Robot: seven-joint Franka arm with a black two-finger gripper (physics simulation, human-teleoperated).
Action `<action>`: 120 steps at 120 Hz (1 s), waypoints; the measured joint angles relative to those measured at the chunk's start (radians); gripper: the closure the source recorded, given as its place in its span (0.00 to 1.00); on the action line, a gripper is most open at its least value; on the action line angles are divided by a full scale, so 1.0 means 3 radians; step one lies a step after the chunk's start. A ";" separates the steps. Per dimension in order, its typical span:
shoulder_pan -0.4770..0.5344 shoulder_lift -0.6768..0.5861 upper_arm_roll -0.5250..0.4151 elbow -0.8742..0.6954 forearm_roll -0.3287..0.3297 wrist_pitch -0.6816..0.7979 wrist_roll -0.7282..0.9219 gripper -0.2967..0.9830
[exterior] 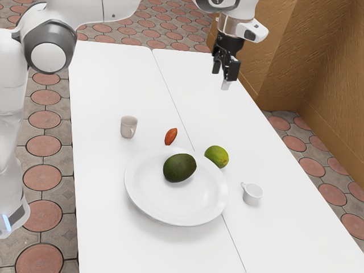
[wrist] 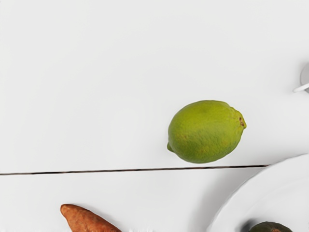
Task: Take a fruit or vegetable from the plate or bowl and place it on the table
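White table (exterior: 105,85) with a plate (exterior: 170,205), lime (exterior: 216,156), orange-brown sweet potato (exterior: 170,136), beige cup (exterior: 128,126) and white cup (exterior: 252,195) on top

The plate (exterior: 153,196) looks smooth, the avocado (exterior: 180,168) rough.

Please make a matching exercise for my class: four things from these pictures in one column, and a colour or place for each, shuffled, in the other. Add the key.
Things
1. Plate
2. Avocado
3. Lime
4. Sweet potato

Descriptions
A. Orange-brown
B. Yellow-green
C. White
D. Resting on the plate

Pairs: 1-C, 2-D, 3-B, 4-A
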 joint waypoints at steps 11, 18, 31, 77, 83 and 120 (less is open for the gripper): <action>0.0000 -0.0001 0.0000 0.0001 0.0001 -0.0008 -0.0044 0.23; 0.0000 0.0000 0.0000 0.0001 0.0002 -0.0011 -0.0069 0.23; 0.0000 0.0000 0.0000 0.0001 0.0002 -0.0015 -0.0109 0.23; 0.0022 -0.0040 0.0107 0.0794 -0.0046 -0.0423 -0.0206 0.23; 0.0016 -0.0044 0.0107 0.0826 -0.0046 -0.0507 -0.0215 0.23; -0.0007 -0.0027 -0.0071 0.0808 -0.0053 -0.0705 -0.0292 0.23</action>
